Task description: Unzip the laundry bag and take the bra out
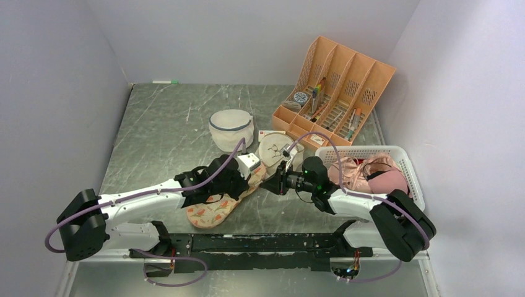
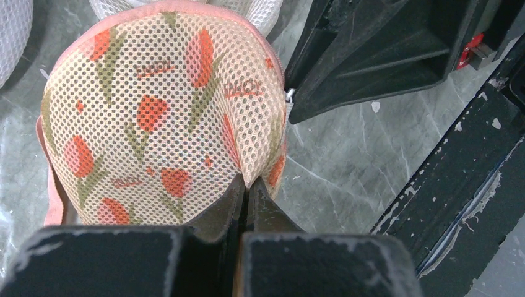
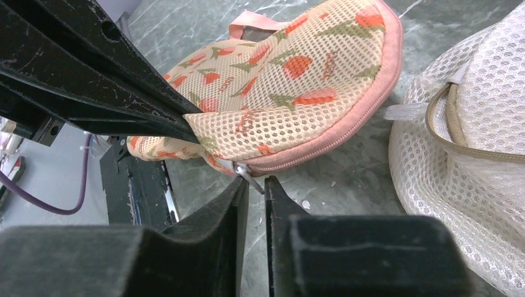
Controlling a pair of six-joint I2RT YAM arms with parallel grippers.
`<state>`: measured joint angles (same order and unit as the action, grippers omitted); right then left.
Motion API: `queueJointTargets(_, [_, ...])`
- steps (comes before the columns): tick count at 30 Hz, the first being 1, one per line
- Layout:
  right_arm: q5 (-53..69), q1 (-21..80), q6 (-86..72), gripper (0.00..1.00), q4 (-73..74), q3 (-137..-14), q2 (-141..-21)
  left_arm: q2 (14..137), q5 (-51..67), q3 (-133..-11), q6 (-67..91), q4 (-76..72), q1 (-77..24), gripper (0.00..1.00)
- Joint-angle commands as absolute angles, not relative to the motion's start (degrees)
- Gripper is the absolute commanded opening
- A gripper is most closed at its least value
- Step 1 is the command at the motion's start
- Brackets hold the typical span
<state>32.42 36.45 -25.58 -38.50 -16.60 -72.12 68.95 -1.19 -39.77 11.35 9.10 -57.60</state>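
The laundry bag (image 1: 213,210) (image 2: 155,111) (image 3: 291,93), beige mesh with orange-red print and pink zip edging, lies between the two arms with its near end lifted. My left gripper (image 1: 249,176) (image 2: 247,185) is shut on a fold of the bag's mesh. My right gripper (image 1: 272,182) (image 3: 255,183) meets it from the right, jaws almost together. The small metal zip pull (image 3: 246,173) sits slanted between my right gripper's jaws. The zip looks closed along the pink edge. The bra is in the white basket.
A white dome mesh bag with blue trim (image 1: 231,127) and a round cream bag (image 1: 275,148) (image 3: 470,154) lie just behind. At the right a white basket (image 1: 408,158) holds pink garments (image 1: 371,176). An orange organiser (image 1: 337,93) stands at the back right. A black rail (image 1: 260,244) runs along the near edge.
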Motion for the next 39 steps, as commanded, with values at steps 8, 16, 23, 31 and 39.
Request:
queueJointTargets(8, [27.18,36.13,-24.48,0.00,-37.79,-15.16,-67.62,67.11,-1.04,-39.53,11.08,7.04,-58.71,0.07])
queueJointTargets(16, [15.75,36.13,-24.76,0.00,-29.07,-15.68,-63.85,67.49,-1.44,-39.92,11.10,7.71,-59.17,0.07])
queueJointTargets(23, [4.86,35.74,-27.07,0.00,-24.18,-16.85,-64.51,68.56,-1.70,-40.55,11.05,8.30,-59.77,0.07])
queueJointTargets(31, [17.44,35.86,-26.16,0.00,-30.72,-15.58,-66.59,70.99,-3.44,-42.65,13.37,10.28,-59.90,0.52])
queueJointTargets(39, [20.19,36.56,-27.33,0.00,-29.05,-14.28,-63.19,74.51,0.15,-47.45,22.72,7.14,-60.03,0.80])
